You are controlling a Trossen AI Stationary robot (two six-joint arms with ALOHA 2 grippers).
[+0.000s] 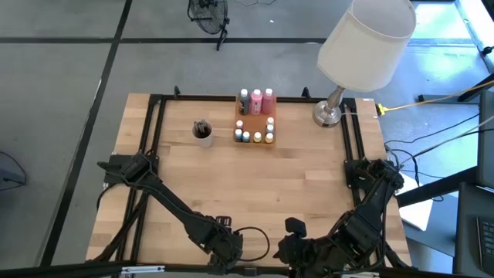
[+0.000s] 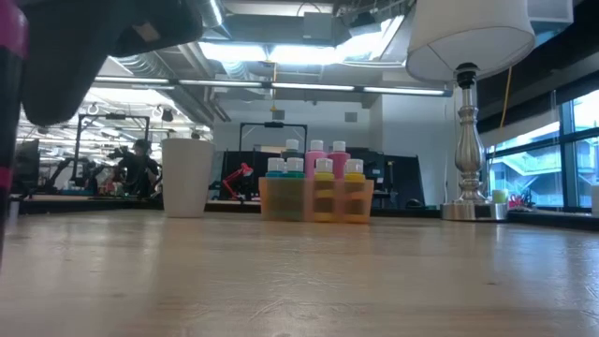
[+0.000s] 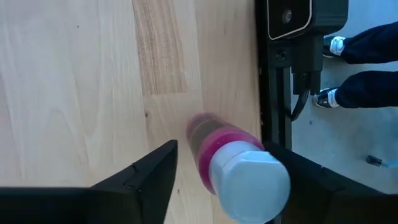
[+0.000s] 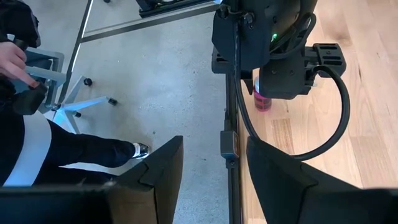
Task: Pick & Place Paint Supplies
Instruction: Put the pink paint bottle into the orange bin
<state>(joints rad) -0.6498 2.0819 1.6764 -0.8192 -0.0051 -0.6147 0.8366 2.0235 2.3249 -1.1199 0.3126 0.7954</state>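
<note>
Right, here is what I have on my screens
Left gripper (image 3: 221, 147): low at the bottom centre of the high view, close to the near edge of the surface; fingers spread wide either side of a pink bottle
Pink bottle (image 3: 219, 144): white cap towards my wrist camera, standing between the left fingers; I see a gap to one finger (image 3: 155, 171), while the other sits right at the cap, so I would not call it clamped
Same bottle, right wrist view: a pink body (image 4: 262, 101) on the wood under the left arm's dark head, upper centre of the frame
Right gripper (image 4: 214, 142): bottom centre-right of the high view, hanging over the edge of the surface, fingers part-way apart with nothing between them, only floor and frame rail
Orange tray (image 1: 252, 123): upper centre of the high view, well apart from both grippers
Taller bottles (image 1: 257, 100): one dark and two pink, in a row at the tray's far side
Small pots (image 1: 258, 137): white-capped, along the tray's near side and its ends
Cup (image 1: 202, 131): just left of the tray, dark brushes (image 1: 202, 124) standing in it
Lamp (image 1: 364, 42): upper right, base on the surface
Person: legs and shoes (image 3: 356, 68) on the floor beside the surface; a hand (image 4: 13, 62) at the upper left of the right wrist view
</note>
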